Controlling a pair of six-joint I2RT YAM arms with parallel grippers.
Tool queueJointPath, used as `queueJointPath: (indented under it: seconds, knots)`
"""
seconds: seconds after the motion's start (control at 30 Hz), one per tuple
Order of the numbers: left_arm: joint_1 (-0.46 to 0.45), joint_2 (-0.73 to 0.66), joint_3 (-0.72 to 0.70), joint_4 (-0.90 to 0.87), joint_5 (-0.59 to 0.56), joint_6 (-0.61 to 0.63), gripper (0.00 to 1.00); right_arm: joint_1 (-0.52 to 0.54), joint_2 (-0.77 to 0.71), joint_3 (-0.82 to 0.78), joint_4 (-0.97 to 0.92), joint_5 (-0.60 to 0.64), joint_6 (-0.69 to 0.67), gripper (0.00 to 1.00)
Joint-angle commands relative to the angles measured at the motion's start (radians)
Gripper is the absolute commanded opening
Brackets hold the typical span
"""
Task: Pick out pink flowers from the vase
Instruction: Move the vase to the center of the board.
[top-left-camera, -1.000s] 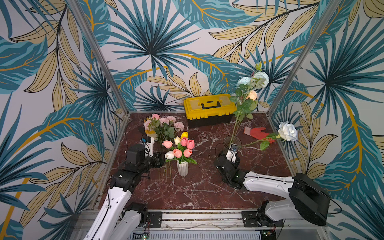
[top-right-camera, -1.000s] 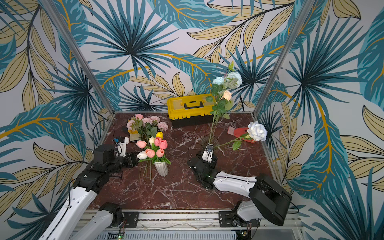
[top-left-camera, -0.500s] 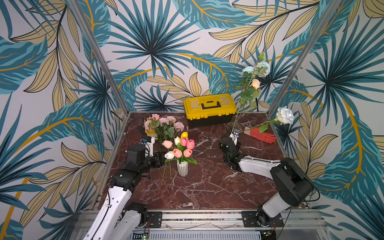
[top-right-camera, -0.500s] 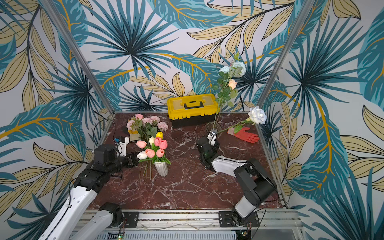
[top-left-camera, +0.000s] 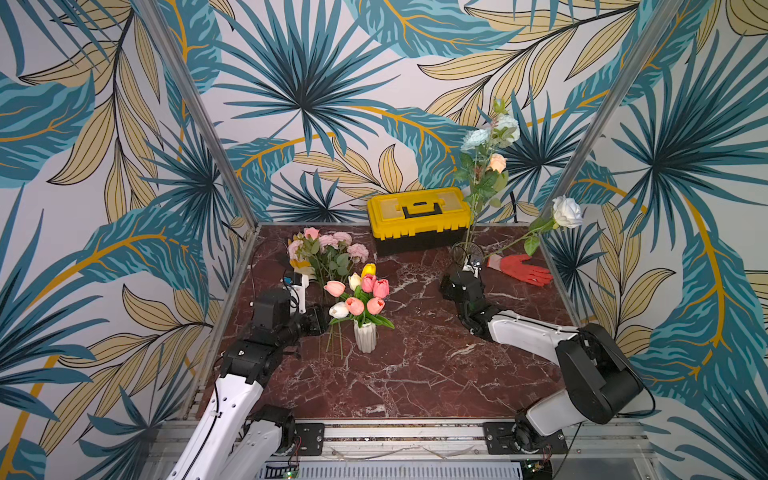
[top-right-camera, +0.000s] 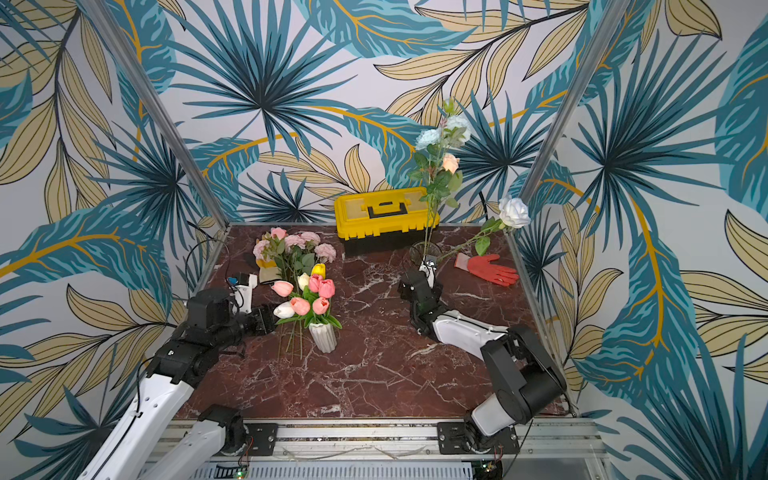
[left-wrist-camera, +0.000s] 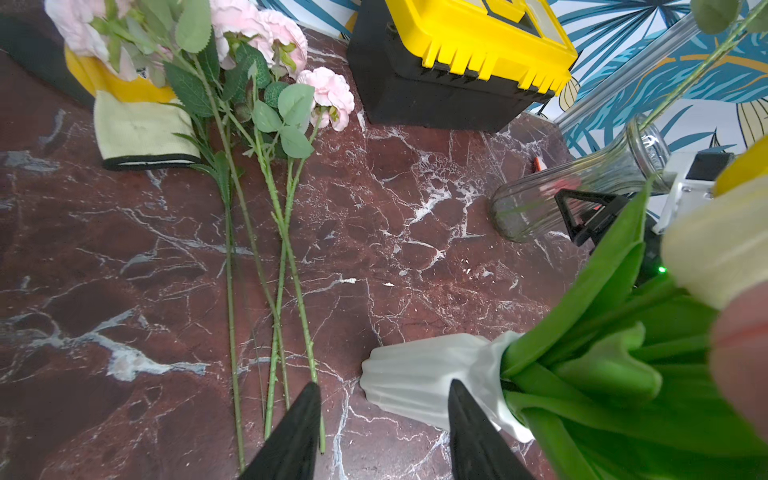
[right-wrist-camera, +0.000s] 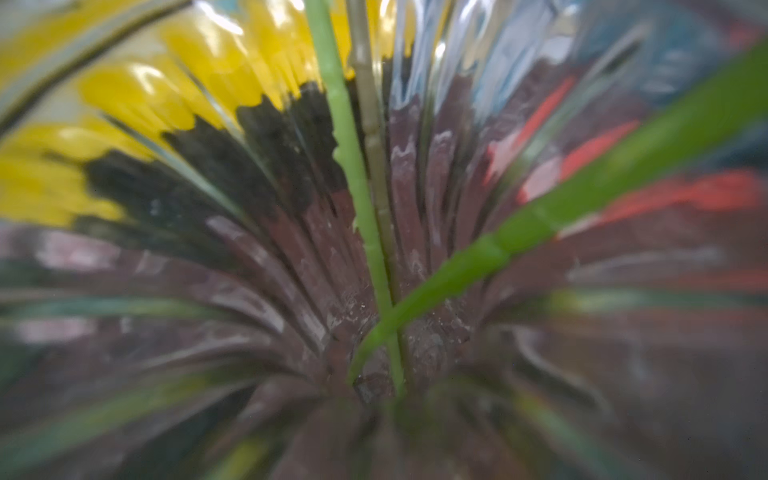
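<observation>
We see a bunch of pale pink blooms (top-left-camera: 332, 243), ruffled and full, lying flat on the table at the far left. Their heads point toward the far wall, and their long green stems (left-wrist-camera: 282, 249) (thin, thorny, roughly side by side) run toward the near edge. Just right of those stem ends, several pink tulips (top-left-camera: 376, 289), coral to hot pink, stand upright in a white ribbed vase (top-left-camera: 365, 337). A clear ribbed glass vase (top-left-camera: 466, 249) stands at the far right, well apart.
</observation>
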Motion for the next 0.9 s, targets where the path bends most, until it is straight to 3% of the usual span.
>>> queueJointPath:
  seconds: [0.0, 0.13, 0.4, 0.5, 0.63, 0.7, 0.87]
  knots:
    - [-0.007, -0.029, -0.013, -0.017, -0.036, -0.019, 0.51, 0.014, -0.105, -0.045, -0.094, -0.121, -0.04, 0.82]
    - [-0.007, -0.043, 0.003, -0.047, -0.053, -0.066, 0.51, 0.026, -0.224, -0.059, -0.152, -0.227, -0.095, 0.81]
    - [-0.007, -0.066, 0.017, -0.081, -0.064, -0.053, 0.54, 0.027, -0.293, -0.081, -0.201, -0.254, -0.139, 0.81]
    - [-0.006, -0.07, 0.034, -0.101, -0.065, -0.051, 0.54, 0.033, -0.31, -0.098, -0.183, -0.353, -0.157, 0.78]
    - [-0.007, -0.068, 0.046, -0.127, -0.066, -0.054, 0.54, 0.084, -0.443, -0.181, -0.1, -0.491, -0.247, 0.75]
    - [-0.007, -0.053, 0.035, -0.127, -0.039, -0.07, 0.55, 0.105, -0.504, -0.184, -0.118, -0.535, -0.278, 0.75]
    - [-0.008, -0.014, -0.016, -0.089, 0.049, -0.161, 0.54, 0.105, -0.572, -0.187, -0.058, -0.783, -0.311, 0.72]
